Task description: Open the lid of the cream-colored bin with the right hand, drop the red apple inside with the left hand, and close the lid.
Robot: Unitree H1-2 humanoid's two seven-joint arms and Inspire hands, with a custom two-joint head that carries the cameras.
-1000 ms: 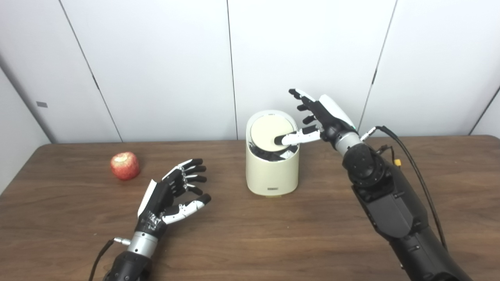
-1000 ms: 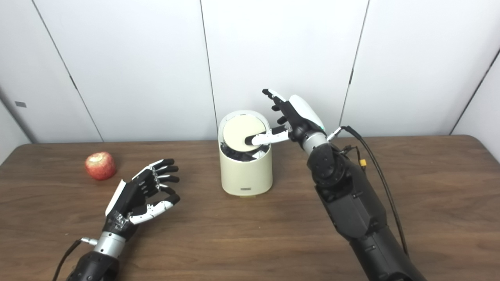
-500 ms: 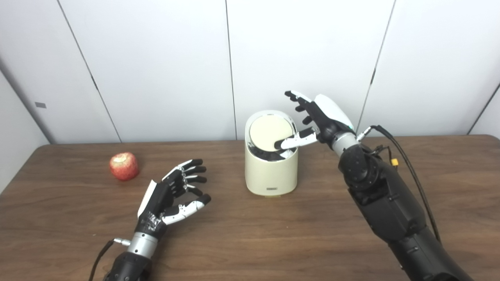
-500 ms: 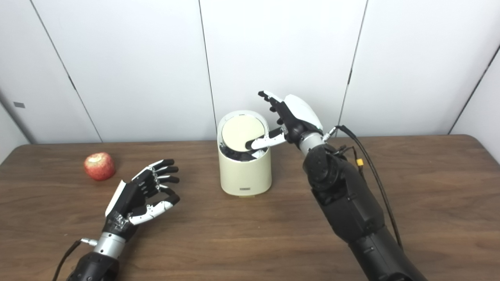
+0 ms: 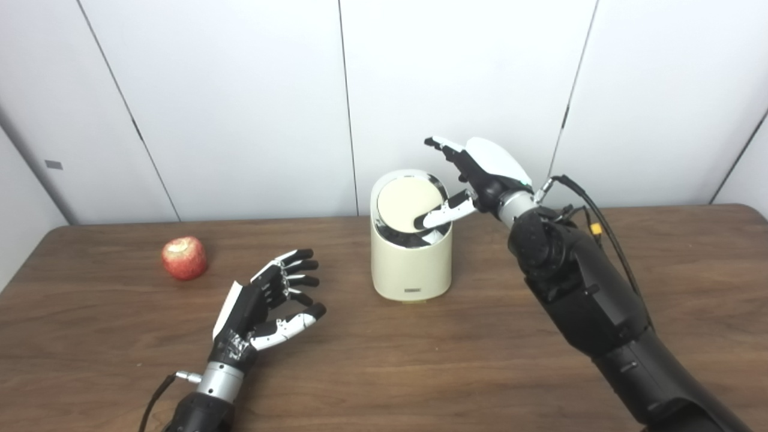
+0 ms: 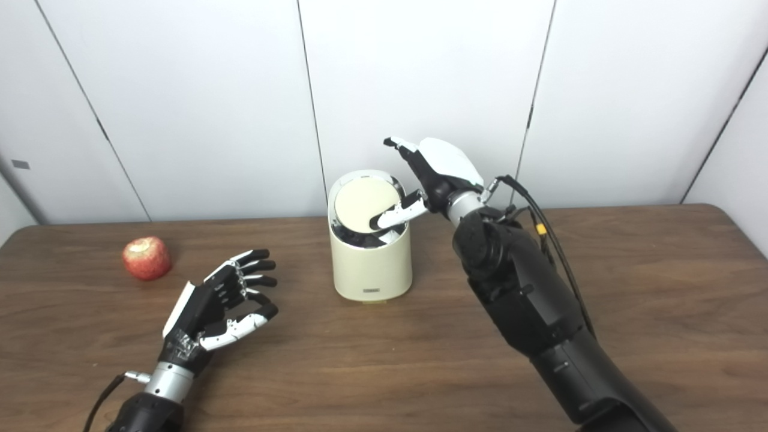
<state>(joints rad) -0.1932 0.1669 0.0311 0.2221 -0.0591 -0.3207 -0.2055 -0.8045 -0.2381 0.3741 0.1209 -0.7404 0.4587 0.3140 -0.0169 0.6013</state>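
Observation:
The cream-colored bin point(image 5: 411, 264) stands mid-table near the back. Its round lid point(image 5: 405, 204) is shut, with dark reflections showing at the shiny front rim. My right hand point(image 5: 474, 177) hovers at the bin's right, fingers spread and raised; its thumb tip rests against the lid's right front edge. The red apple point(image 5: 183, 258) sits at the left of the table, apart from everything. In front of it and to its right, my left hand point(image 5: 267, 300) hovers open just above the table, palm turned inward, holding nothing.
The wooden table point(image 5: 384, 372) stretches wide in front of the bin. White wall panels point(image 5: 240, 102) rise right behind the table's back edge. A cable point(image 5: 591, 207) loops off my right forearm.
The view has shifted, so the scene slid slightly left. My right hand has leaned in over the bin, and the lid is still shut. The left hand and apple stay put.

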